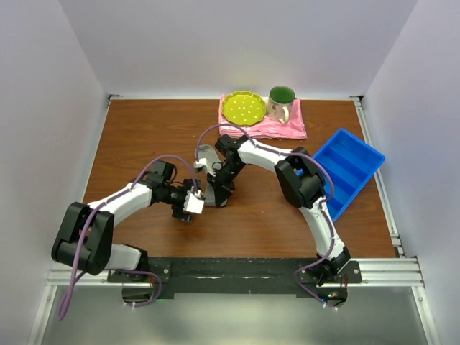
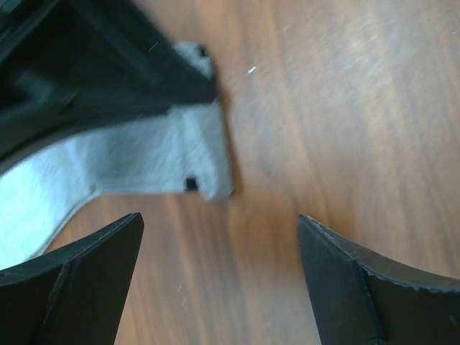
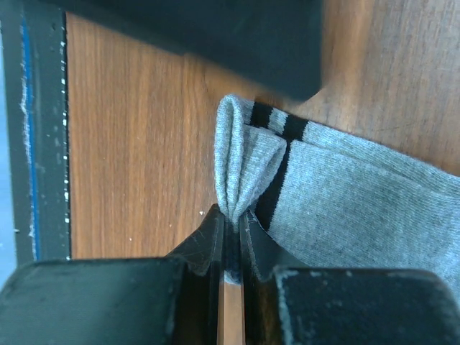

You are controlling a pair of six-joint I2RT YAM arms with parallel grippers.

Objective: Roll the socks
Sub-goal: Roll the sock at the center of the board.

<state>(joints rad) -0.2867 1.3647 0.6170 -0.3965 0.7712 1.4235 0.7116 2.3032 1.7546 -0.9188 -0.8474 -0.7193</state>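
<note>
One grey sock (image 3: 352,201) with two dark stripes near the cuff lies on the wooden table. My right gripper (image 3: 231,219) is shut on a pinched fold of the cuff end. From above, only a bit of the sock (image 1: 206,155) shows beside the right arm, with the right gripper (image 1: 218,194) pointing down at it. My left gripper (image 2: 219,230) is open over bare wood with nothing between its fingers. The sock's edge (image 2: 151,154) lies just beyond its fingertips, partly under the dark body of the right gripper. In the top view the left gripper (image 1: 195,203) sits close beside the right one.
At the back lies a pink cloth (image 1: 267,126) carrying a yellow-green plate (image 1: 243,108) and a green-lined mug (image 1: 281,103). A blue tray (image 1: 348,167) sits tilted at the right. A black rail (image 1: 230,269) runs along the near table edge.
</note>
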